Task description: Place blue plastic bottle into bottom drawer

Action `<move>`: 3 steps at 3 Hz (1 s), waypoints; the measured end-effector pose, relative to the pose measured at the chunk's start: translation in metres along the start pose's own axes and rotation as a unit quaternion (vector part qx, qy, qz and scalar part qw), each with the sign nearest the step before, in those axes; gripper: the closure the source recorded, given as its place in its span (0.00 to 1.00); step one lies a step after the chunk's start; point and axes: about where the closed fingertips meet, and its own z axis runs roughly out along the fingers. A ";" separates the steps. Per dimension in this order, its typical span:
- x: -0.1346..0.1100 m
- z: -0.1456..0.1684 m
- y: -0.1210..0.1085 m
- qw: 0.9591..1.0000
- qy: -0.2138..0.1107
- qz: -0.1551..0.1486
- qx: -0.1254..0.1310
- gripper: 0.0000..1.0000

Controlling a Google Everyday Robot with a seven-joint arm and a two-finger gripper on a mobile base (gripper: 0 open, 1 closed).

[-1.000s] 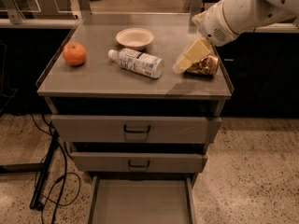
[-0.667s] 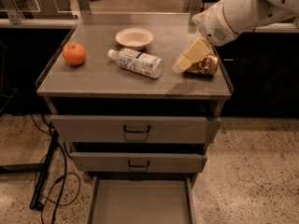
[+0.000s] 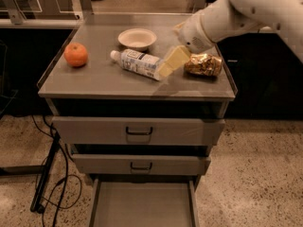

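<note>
Note the blue plastic bottle [image 3: 137, 63] lying on its side on the cabinet top [image 3: 94, 84], white cap pointing away from the gripper [image 3: 169, 63]. Find that gripper at the bottle's base end, tilted down toward it, touching or short of touching; cannot tell which. Fully open. Judging by the bottle resting flat, probably nothing gripped yet.

Expect trouble from a round body lying loose. Pushed at the base rather than straddled, likely to roll or skid off cap-first, toward the orange [image 3: 75, 54] well beyond the cap. Pinched at the very end instead of mid-body, likely to squirt free or hang crooked. Beware the foil snack bag [image 3: 203, 64] just past the bottle's base end, under the wrist and easily swept or dragged along. Mind the bowl [image 3: 137, 38] too, near the bottle on the side away from the cabinet front.

Look well below the bottle for the bottom drawer [image 3: 142, 205], pulled open. Watch the two drawer fronts [image 3: 137, 131] between bottle and tray. Released too close in, likely to strike a front or miss the tray; released from high up, likely to bounce out
</note>
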 end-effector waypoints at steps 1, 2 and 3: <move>-0.009 0.029 0.006 1.000 -0.010 0.007 -0.026 0.00; -0.012 0.055 0.007 0.999 -0.006 0.014 -0.039 0.00; -0.009 0.081 0.009 0.999 0.006 0.019 -0.048 0.00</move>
